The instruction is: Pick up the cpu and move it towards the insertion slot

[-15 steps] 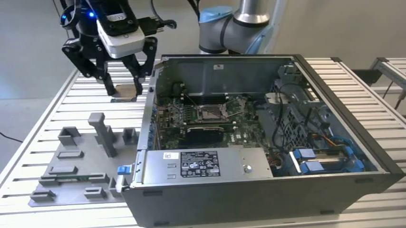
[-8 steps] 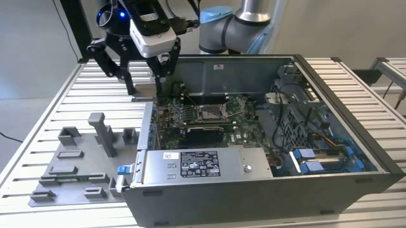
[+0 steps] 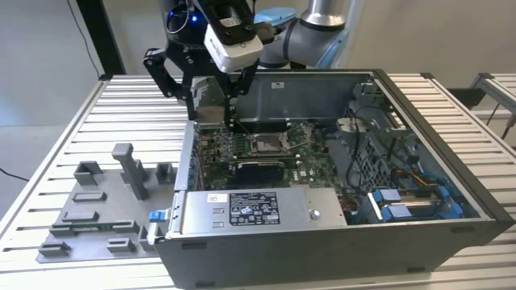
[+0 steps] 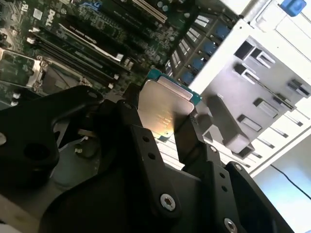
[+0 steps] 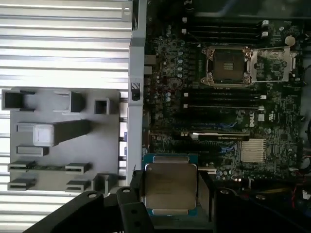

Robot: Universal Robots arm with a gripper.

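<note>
The cpu [image 5: 170, 187], a flat square chip with a silvery top and a green rim, sits between the black fingers of my gripper [image 5: 171, 194], which is shut on it. In the second wrist view the cpu [image 4: 163, 108] stands tilted in my gripper [image 4: 158, 124]. In the exterior view my gripper [image 3: 209, 110] hangs with the cpu [image 3: 209, 115] above the case's wall on the exterior view's left. The insertion slot [image 3: 266, 144] lies further in on the green board, its shiny frame around a brownish centre. The slot [image 5: 228, 65] is apart from the chip.
The open grey computer case [image 3: 419, 181] stands on a slatted metal table [image 3: 57, 157]. A grey fixture plate [image 3: 105, 211] with upright blocks lies beside it on the exterior view's left. A labelled power supply box [image 3: 258, 208] and cables fill the case's near side.
</note>
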